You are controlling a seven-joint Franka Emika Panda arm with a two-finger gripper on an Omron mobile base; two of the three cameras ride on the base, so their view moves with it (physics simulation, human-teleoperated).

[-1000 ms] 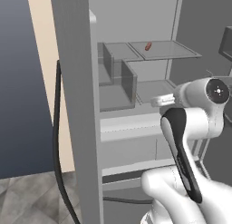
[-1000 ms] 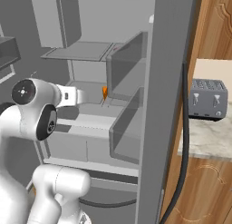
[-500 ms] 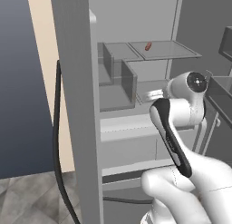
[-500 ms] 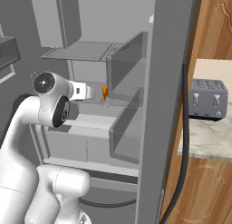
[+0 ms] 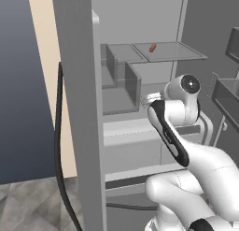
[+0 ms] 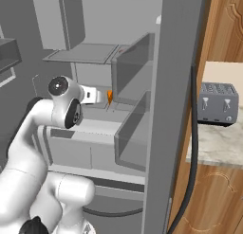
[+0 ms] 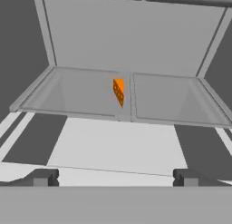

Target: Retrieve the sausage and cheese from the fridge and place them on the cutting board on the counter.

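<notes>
Small orange-yellow cheese wedge (image 7: 118,92) stands on a grey fridge shelf (image 7: 81,94), straight ahead of the end effector (image 7: 113,177) and well apart, tall axis upright; end effector wide, empty; short reddish-brown sausage (image 5: 152,47) lies on the shelf above.

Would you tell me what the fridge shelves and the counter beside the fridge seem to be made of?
The shelves look like clear glass or plastic: translucent grey panes with paler edges. The counter looks like polished stone: pale beige-grey with marbled veining, over brown wood-grain cabinets.

Kitchen — open fridge (image 5: 140,61), toaster (image 6: 217,103), counter (image 6: 216,145)
</notes>
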